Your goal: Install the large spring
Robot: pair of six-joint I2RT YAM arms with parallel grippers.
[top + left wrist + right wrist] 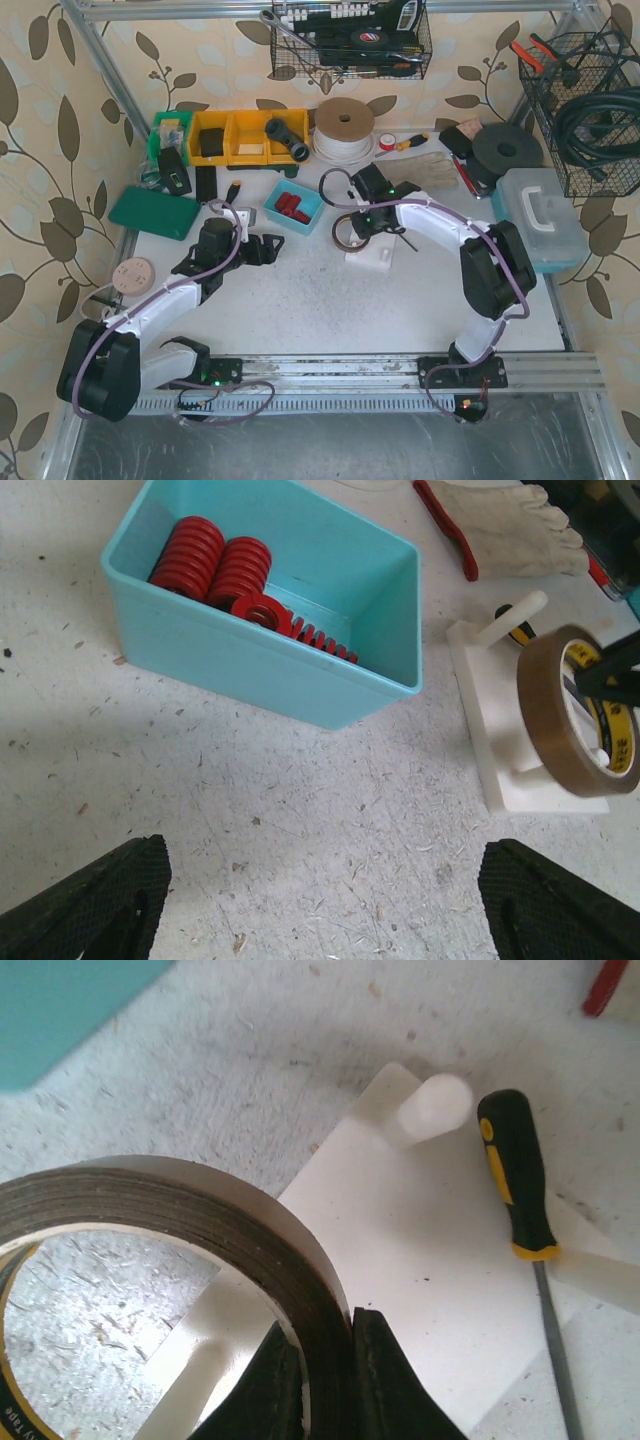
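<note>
Springs (190, 555): three, in one teal bin (230, 665); tape roll (540, 710): one.

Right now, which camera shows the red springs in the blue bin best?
Left wrist: the red springs lie close, coils distinct, inside the bin. Top external shows small red blobs; right wrist shows only blurred teal, no springs.

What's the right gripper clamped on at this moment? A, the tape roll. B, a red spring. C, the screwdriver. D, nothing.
A: the right gripper pinches the wall of the tape roll, one finger inside the ring and one outside.
</note>
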